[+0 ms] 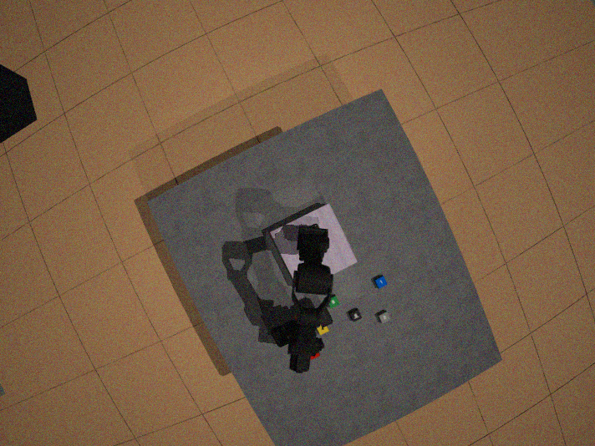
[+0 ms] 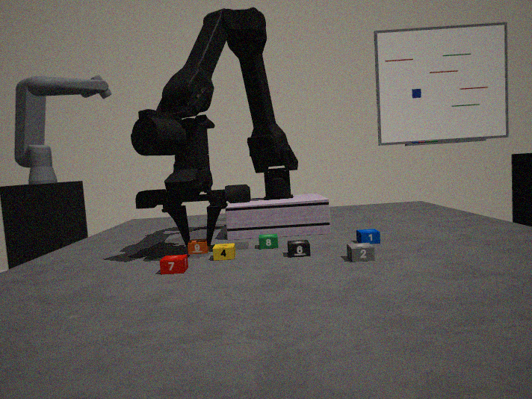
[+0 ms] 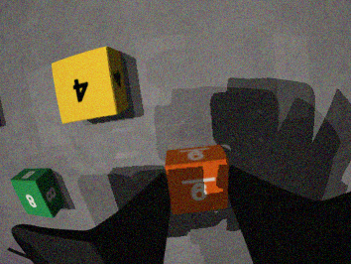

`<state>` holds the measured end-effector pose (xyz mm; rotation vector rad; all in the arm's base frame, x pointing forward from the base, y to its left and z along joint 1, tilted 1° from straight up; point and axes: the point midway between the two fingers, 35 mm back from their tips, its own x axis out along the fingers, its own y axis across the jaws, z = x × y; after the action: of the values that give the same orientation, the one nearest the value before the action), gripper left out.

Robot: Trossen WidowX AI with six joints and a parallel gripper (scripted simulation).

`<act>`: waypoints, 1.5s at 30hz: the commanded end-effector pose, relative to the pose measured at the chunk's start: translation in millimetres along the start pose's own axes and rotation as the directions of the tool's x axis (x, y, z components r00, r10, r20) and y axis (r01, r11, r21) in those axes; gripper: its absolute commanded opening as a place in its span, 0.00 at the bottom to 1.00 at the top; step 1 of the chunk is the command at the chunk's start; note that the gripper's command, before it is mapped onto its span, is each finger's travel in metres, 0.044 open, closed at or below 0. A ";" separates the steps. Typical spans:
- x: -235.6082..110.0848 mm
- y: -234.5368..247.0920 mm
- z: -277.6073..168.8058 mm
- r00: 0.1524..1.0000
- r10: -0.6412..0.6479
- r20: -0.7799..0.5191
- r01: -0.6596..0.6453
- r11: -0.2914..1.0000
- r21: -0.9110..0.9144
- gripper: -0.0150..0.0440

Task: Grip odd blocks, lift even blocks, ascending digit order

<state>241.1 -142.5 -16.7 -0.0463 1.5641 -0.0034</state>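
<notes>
An orange block (image 3: 196,180) sits on the grey table (image 2: 300,322), pinched between the two dark fingers of the black arm's gripper (image 2: 197,241), which closes on its left and right faces from above; the digit on it is too blurred to read with certainty. In the exterior view the yellow block (image 2: 223,251) marked 4 lies just beside it at about three o'clock, and the red block (image 2: 173,264) marked 7 lies near it at about seven o'clock. Farther along the three o'clock line stand the green block (image 2: 267,241) marked 8, the black block (image 2: 298,248) and, well apart, the grey block (image 2: 361,252) marked 2 with the blue block (image 2: 367,235) marked 1 just behind it. The arm rises from a pale lilac base box (image 2: 300,214) behind the row. On the wall at two o'clock hangs a whiteboard (image 2: 442,124); at nine o'clock a grey arm (image 2: 38,128) stands on a black cabinet (image 2: 40,214).
</notes>
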 end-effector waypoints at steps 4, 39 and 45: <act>1.5 0.5 -0.2 1.000 0.004 -0.002 -0.004 1.000 -0.006 0.68; -95.2 244.4 55.8 1.000 0.027 0.005 -0.027 1.000 -0.006 0.93; -117.3 330.3 19.1 0.999 0.032 0.000 -0.032 0.999 -0.006 0.93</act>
<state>273.3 153.2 84.1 -0.0280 1.5481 0.0303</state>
